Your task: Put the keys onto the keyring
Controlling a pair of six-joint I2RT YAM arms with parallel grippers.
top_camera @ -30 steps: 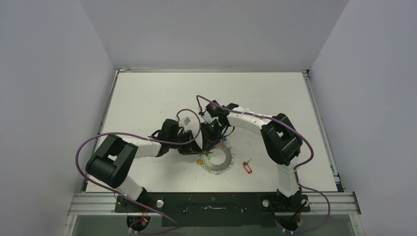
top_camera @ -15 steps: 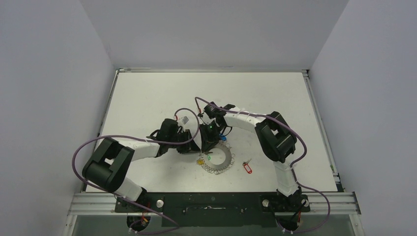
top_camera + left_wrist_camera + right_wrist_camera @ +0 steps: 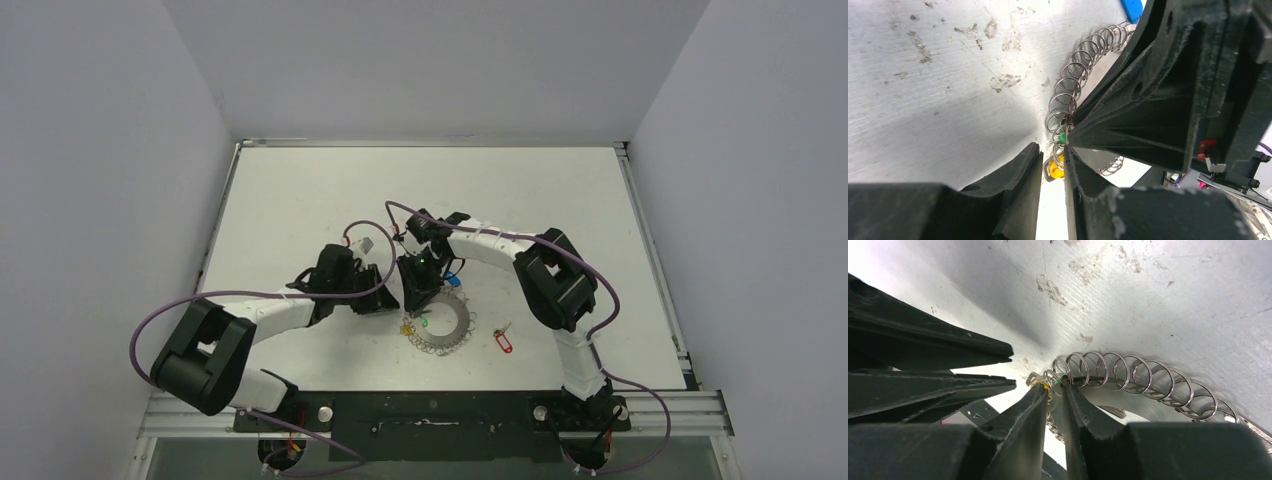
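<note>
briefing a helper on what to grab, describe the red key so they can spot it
On the white table, toward the near edge, lies a grey ring edged with wire loops. To its right, apart from it, is a silver key. Its red tag sets it apart from the yellow tag, green tag and blue tag by the ring.

The left arm [image 3: 203,357] has swung its big elbow block further out to the left and down toward the near edge of the tabletop [image 3: 300,190]. The right arm [image 3: 550,282] has drifted left at the elbow too. The left end effector [image 3: 397,297] has slid slightly left, while the right end effector [image 3: 418,288] has barely moved sideways at the far-left rim of the keyring [image 3: 450,325].
</note>
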